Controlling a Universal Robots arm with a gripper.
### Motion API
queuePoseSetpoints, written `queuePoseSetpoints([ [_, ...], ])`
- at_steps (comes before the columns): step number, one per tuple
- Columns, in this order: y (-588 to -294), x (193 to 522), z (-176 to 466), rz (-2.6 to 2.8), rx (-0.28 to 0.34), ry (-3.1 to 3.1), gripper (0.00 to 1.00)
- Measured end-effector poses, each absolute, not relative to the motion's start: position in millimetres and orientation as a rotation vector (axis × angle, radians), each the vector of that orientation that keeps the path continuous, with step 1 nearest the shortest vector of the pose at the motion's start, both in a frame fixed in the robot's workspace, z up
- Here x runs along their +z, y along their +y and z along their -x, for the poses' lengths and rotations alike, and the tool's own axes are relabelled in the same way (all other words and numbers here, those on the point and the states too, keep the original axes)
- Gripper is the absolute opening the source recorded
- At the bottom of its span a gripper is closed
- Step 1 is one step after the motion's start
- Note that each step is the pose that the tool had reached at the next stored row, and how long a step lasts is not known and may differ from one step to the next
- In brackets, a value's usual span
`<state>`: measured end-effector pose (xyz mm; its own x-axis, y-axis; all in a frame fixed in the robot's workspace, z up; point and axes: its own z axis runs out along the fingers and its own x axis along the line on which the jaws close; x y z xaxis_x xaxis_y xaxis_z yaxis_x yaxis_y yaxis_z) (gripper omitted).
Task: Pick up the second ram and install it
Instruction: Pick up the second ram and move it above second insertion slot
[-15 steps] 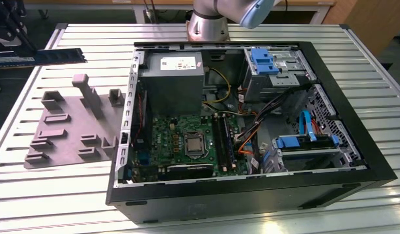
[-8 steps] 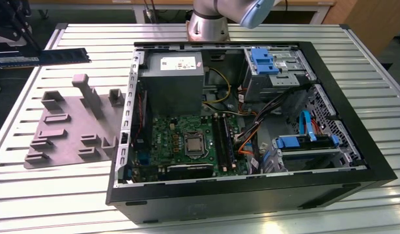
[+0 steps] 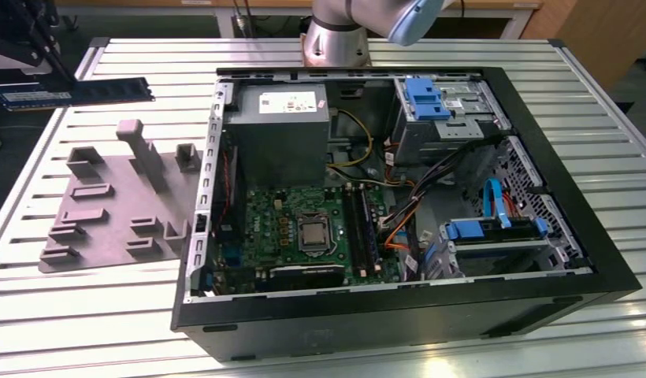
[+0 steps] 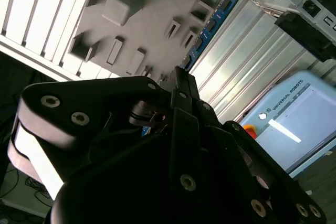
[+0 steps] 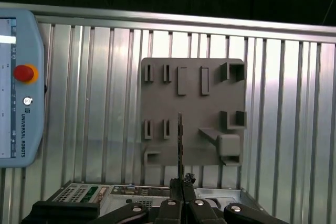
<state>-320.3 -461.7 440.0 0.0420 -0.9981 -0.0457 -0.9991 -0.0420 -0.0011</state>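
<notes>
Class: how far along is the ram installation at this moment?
Done: the ram is picked up, clamped in the shut tool. In hand: it hangs over the gray fixture, outside the case. Left: seating it in the motherboard.

Bright light is glaring off the ribbed metal table (image 3: 92,315), washing its slats almost white in the exterior view and laying pale streaks across them in both wrist views, while the inside of the open computer case (image 3: 407,319) is lying in dim shade. The grey fixture plate (image 5: 194,103) is taking the light evenly, its raised blocks throwing short, soft shadows. The gripper (image 5: 181,183) is showing as a near-black mass, and the ram (image 5: 180,140) is reading as a thin dark line.
</notes>
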Motion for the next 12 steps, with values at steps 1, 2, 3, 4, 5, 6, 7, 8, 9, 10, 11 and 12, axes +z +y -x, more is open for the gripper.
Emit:
queuePoseSetpoints([
  [1, -461.7, 440.1, 319.4, 2.244, 0.05, 2.152, 0.12],
  [2, -461.7, 440.0, 318.4, 2.244, 0.05, 2.152, 0.12],
  [3, -461.7, 440.0, 317.5, 2.244, 0.05, 2.152, 0.12],
  [4, -461.7, 440.0, 316.6, 2.244, 0.05, 2.152, 0.12],
  [5, -461.7, 440.1, 315.7, 2.244, 0.05, 2.152, 0.12],
  [6, -461.7, 440.1, 314.7, 2.244, 0.05, 2.152, 0.12],
  [7, -461.7, 440.0, 313.8, 2.244, 0.05, 2.152, 0.12],
  [8, -461.7, 440.0, 312.9, 2.244, 0.05, 2.152, 0.12],
  [9, -461.7, 440.1, 312.1, 2.244, 0.05, 2.152, 0.12],
  [10, -461.7, 440.0, 311.2, 2.244, 0.05, 2.152, 0.12],
  [11, -461.7, 440.1, 310.4, 2.244, 0.05, 2.152, 0.12],
  [12, -461.7, 440.1, 309.6, 2.244, 0.05, 2.152, 0.12],
])
